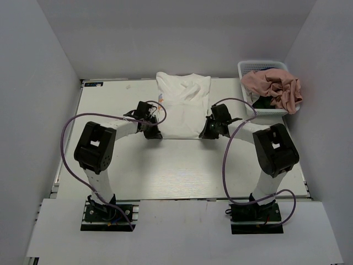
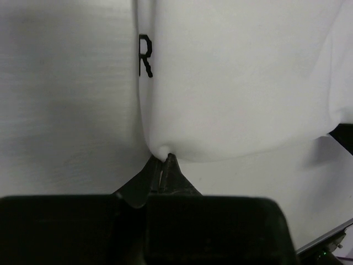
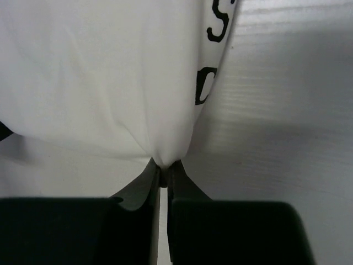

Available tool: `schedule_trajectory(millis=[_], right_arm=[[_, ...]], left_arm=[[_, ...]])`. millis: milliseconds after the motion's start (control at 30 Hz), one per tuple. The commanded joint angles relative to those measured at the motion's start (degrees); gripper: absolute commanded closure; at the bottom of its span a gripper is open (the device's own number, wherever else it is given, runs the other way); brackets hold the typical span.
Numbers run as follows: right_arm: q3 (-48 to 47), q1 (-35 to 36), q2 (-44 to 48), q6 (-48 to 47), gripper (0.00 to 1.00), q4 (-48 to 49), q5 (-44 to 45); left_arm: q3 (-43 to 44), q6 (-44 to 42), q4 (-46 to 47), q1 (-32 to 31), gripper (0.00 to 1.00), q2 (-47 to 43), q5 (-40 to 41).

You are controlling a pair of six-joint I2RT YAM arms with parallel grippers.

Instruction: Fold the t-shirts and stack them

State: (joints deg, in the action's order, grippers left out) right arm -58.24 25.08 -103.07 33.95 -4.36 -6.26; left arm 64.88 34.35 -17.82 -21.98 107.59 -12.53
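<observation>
Left gripper (image 2: 163, 160) and right gripper (image 3: 164, 166) are each clamped tight on a near corner of the white t-shirt (image 1: 182, 110), which lies toward the far middle of the table (image 1: 165, 171). To fold well I'd lift both corners level — same pace — keeping the hem taut.

The white t-shirt (image 1: 182, 110) is soft, matt cloth with flat dark print. My fingers (image 2: 179, 179) look like dull black plastic, I think; the table (image 1: 176, 171) is pale, matt, faintly grained.
</observation>
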Motion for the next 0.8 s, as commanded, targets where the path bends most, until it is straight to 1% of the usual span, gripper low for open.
schedule_trajectory(millis=[0,33,67,100,133,167,200,233,267,300,333,367,400,433,467,533,633,667,733,767], right_arm=[[2.68,0.23,3.38,-0.20,1.00,-1.96,-1.83],[3.30,0.32,5.40,-0.81,1.00,-2.23,-2.61],[5.57,0.49,6.38,-2.82,1.00,-3.19,-3.14],[6.81,1.10,10.56,-3.36,1.00,-4.16,-3.75],[8.13,1.37,12.08,-4.06,1.00,-4.60,-5.41],[12.58,2.16,13.93,-4.33,1.00,-5.65,-5.78],[14.01,2.34,19.08,-4.51,1.00,-6.96,-6.04],[15.86,2.69,20.96,-5.03,1.00,-8.98,-6.48],[17.01,3.30,22.63,-6.43,1.00,-10.39,-7.35],[17.37,4.00,28.30,-6.97,1.00,-14.32,-7.53],[17.63,4.45,30.10,-6.97,1.00,-15.49,-7.62],[17.63,4.80,31.94,-7.32,1.00,-16.98,-7.28],[16.76,5.06,35.53,-7.67,1.00,-17.95,-6.84],[16.14,5.15,38.44,-7.85,1.00,-20.75,-6.92],[15.70,5.24,41.16,-8.20,1.00,-21.21,-6.83],[15.17,5.24,44.77,-8.64,1.00,-19.73,-7.71],[14.03,4.89,44.97,-7.07,1.00,-17.71,-7.54],[12.64,4.72,44.62,-6.80,1.00,-17.44,-4.84],[9.39,4.71,42.53,-5.75,1.00,-16.04,-2.63],[8.33,4.63,41.81,-5.57,1.00,-15.94,-1.31]], left_arm=[[-3.09,0.19,-1.06,-1.31,1.00,-5.53,0.05],[-4.23,0.19,-1.59,-1.31,1.00,-7.38,0.05],[-7.63,0.19,-1.60,-2.36,1.00,-9.48,1.01],[-9.58,0.71,-2.12,-2.89,1.00,-14.12,1.02],[-11.43,0.72,-2.13,-3.77,1.00,-16.51,1.02],[-14.93,1.68,-3.00,-4.30,1.00,-18.80,1.02],[-16.18,2.21,-3.53,-5.43,1.00,-23.08,0.41],[-18.02,2.21,-4.23,-6.05,1.00,-25.39,-1.60],[-18.73,2.21,-5.02,-6.76,1.00,-27.59,-2.22],[-19.26,2.91,-6.68,-7.46,1.00,-29.96,-2.23],[-19.79,3.53,-7.83,-8.60,1.00,-32.33,-2.84],[-19.79,3.53,-9.06,-9.13,1.00,-37.14,-2.85],[-19.79,3.53,-11.16,-9.14,1.00,-39.54,-2.85],[-19.27,3.53,-12.31,-9.83,1.00,-41.65,-1.45],[-18.75,3.53,-13.19,-10.45,1.00,-45.41,-0.74],[-17.08,3.53,-14.26,-11.06,1.00,-47.99,0.75],[-15.05,4.06,-14.26,-11.07,1.00,-48.70,2.60],[-14.35,4.06,-13.56,-11.07,1.00,-47.92,4.08],[-12.33,4.06,-10.66,-11.07,1.00,-45.30,6.28],[-11.45,4.58,-9.87,-11.07,1.00,-44.15,9.34]])
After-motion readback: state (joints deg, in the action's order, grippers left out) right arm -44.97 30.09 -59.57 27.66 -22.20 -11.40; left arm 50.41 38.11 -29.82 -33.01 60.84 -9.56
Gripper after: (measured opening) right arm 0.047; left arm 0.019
